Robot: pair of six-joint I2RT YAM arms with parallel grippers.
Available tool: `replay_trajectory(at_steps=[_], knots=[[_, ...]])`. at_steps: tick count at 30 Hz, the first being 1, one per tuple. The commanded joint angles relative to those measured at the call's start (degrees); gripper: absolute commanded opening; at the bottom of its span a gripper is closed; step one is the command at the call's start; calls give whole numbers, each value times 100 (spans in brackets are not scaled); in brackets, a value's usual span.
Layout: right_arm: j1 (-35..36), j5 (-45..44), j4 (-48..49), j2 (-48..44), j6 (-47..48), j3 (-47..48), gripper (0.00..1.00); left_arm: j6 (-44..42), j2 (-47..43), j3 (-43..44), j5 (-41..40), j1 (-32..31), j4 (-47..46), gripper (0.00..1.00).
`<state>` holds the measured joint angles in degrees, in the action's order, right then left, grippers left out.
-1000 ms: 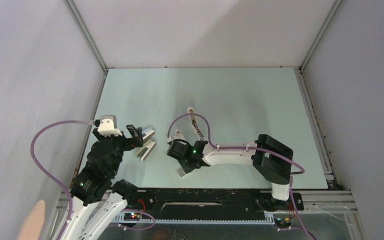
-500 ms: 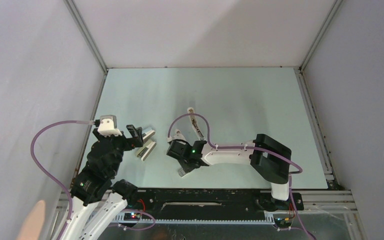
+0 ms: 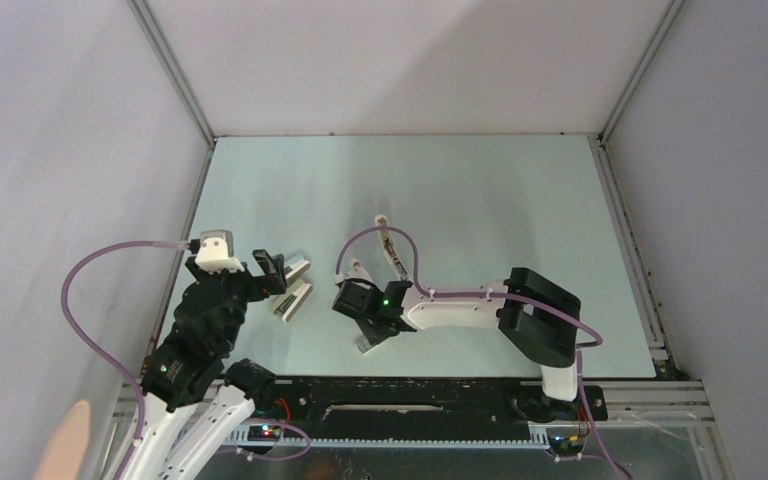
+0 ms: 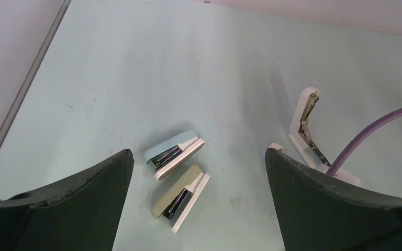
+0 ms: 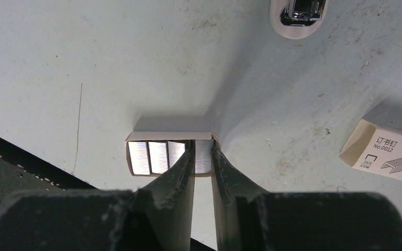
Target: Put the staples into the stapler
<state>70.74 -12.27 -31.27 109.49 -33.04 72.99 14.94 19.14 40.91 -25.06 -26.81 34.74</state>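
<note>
Your right gripper [image 5: 203, 149] is pinching the flat grey metal staple block [image 5: 203, 164] on the pale green table [image 5: 57, 63]; your left gripper [image 4: 199, 154] is gaping wide; the slim white plastic stapler [image 4: 306, 130] is lying open nearby.

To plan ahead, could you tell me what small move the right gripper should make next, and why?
Probably lift the right gripper straight up: its fingers pinch one strip of the staples, sitting in a small open box on the table.

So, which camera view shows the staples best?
The right wrist view: the staples lie at its centre, with the right gripper gripping one strip. The top external view shows only a grey speck under that gripper; the left wrist view shows none.
</note>
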Motion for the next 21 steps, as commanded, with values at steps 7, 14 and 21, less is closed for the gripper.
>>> replay_trajectory(at_steps=[7,14,21], knots=[[-58,38,-3,341,-82,197,26,-61,55,-21,60,53,-171,98],[-116,81,30,321,-32,193,19,-61,55,-21,59,53,-178,98],[-114,-56,3,-177,54,195,7,-61,64,-21,60,53,-185,98]])
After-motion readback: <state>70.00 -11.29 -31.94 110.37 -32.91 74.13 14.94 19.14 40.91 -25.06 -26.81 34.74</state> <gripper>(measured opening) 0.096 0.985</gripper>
